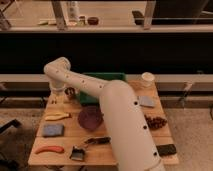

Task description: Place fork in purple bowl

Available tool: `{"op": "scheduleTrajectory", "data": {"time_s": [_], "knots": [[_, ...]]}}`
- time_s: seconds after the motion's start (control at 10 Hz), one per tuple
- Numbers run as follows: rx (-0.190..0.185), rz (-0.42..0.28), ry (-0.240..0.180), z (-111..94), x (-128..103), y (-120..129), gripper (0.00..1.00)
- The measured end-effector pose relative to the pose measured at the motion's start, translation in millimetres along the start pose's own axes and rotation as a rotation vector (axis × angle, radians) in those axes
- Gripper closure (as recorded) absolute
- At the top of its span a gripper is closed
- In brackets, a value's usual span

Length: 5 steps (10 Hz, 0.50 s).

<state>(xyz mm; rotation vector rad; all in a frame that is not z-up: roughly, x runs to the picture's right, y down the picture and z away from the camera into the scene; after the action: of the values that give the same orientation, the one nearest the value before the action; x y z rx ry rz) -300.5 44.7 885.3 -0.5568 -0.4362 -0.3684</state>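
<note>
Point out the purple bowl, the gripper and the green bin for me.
purple bowl [91,119]: camera view, on its bare inside, mid-table.
gripper [55,98]: camera view, on its lower end, low over the table's far left corner.
green bin [113,77]: camera view, on its far rim, behind the arm.

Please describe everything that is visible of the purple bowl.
The purple bowl is round, deep and dark purple. It stands upright near the middle of the table, before the green bin. The arm hides one side of it. What it holds cannot be told. The claw hangs over the table's far left corner, apart from it.
</note>
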Motion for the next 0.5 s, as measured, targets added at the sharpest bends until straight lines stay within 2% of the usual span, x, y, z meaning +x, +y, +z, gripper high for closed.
{"op": "scheduleTrajectory", "data": {"time_s": [0.3,0.5], "knots": [[0.026,0.08,0.049,13.3,5.2,-7.7,0.2],[0.032,0.146,0.061,23.4,14.0,-12.9,0.2]]}}
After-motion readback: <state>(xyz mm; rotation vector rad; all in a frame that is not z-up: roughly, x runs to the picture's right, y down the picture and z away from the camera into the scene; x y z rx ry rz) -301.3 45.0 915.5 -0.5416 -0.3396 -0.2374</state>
